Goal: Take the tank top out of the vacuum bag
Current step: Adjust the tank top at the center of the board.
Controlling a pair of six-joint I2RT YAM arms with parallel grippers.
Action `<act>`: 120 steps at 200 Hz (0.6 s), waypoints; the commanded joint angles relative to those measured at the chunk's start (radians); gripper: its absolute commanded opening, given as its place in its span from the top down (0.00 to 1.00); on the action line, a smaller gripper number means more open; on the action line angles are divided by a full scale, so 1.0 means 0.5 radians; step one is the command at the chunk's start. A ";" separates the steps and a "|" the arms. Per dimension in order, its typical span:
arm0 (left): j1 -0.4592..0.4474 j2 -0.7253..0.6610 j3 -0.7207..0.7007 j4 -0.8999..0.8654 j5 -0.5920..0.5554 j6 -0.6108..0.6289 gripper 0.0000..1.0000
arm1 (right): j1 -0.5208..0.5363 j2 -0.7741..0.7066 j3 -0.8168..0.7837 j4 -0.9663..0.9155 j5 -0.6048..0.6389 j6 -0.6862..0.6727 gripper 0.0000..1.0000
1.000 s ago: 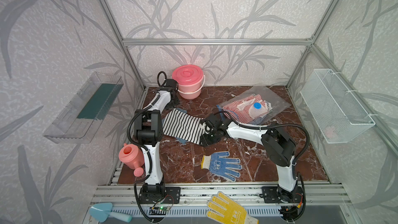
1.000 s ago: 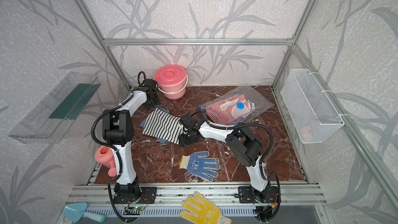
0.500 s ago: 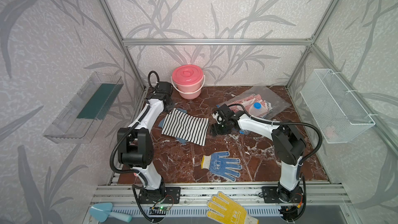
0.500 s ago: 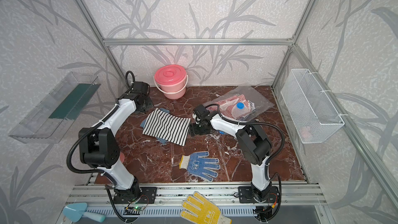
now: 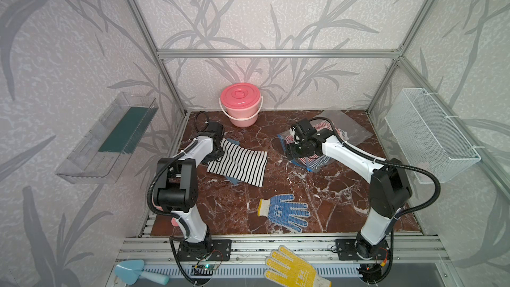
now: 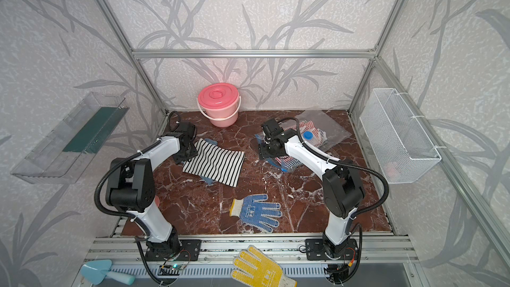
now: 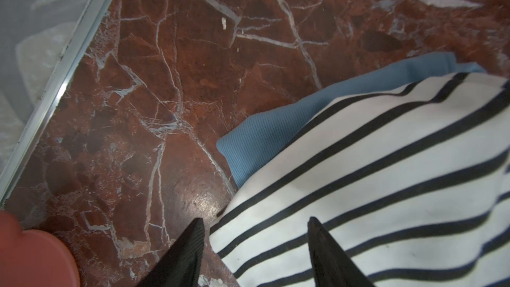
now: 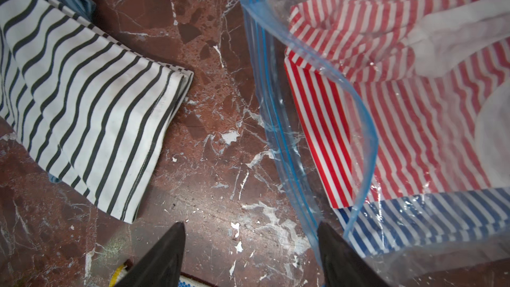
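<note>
Vacuum bag (image 8: 414,133) (mouth agape) lies beside one finger of the right gripper (image 8: 251,225).

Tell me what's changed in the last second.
The right gripper moved away from the black-striped cloth to the open mouth of the vacuum bag, jaws open, holding nothing. The left gripper drew back from near the pink bucket to that cloth's corner, also open. Cloth, bag, blue glove and bucket stayed put.

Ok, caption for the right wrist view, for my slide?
Right claw open over the marble table, beside the vacuum bag, its blue-zip mouth gaping; red-striped fabric inside, black-striped cloth opposite.
</note>
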 commanded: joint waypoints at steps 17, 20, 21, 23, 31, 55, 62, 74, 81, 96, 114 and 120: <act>0.010 0.121 -0.023 0.030 0.020 -0.048 0.43 | -0.061 -0.112 -0.083 -0.014 -0.042 -0.006 0.24; 0.008 0.127 -0.020 0.032 0.020 -0.048 0.43 | -0.066 -0.114 -0.089 -0.011 -0.049 -0.004 0.24; 0.009 0.131 -0.020 0.033 0.020 -0.048 0.44 | -0.068 -0.114 -0.091 -0.009 -0.051 -0.001 0.24; 0.010 0.134 -0.018 0.032 0.020 -0.046 0.44 | -0.071 -0.115 -0.095 -0.006 -0.057 0.000 0.24; 0.008 0.154 -0.012 0.032 0.014 -0.043 0.48 | -0.089 -0.125 -0.113 0.005 -0.085 0.008 0.24; 0.011 0.187 -0.009 0.029 -0.015 -0.032 0.62 | -0.128 -0.150 -0.160 0.030 -0.107 0.039 0.25; 0.011 0.195 -0.011 0.027 -0.025 -0.031 0.65 | -0.138 -0.155 -0.169 0.031 -0.106 0.041 0.24; 0.010 0.210 -0.014 0.028 -0.038 -0.029 0.70 | -0.148 -0.152 -0.173 0.033 -0.115 0.044 0.24; 0.011 0.220 -0.016 0.028 -0.038 -0.029 0.72 | -0.155 -0.153 -0.174 0.031 -0.115 0.048 0.25; 0.013 0.237 -0.023 0.029 -0.038 -0.024 0.79 | -0.161 -0.152 -0.174 0.043 -0.132 0.035 0.24; 0.013 0.242 -0.029 0.029 -0.041 -0.022 0.88 | -0.161 -0.153 -0.170 0.046 -0.140 0.016 0.25; 0.013 0.238 -0.032 0.030 -0.041 -0.020 0.91 | -0.162 -0.153 -0.170 0.045 -0.137 0.017 0.24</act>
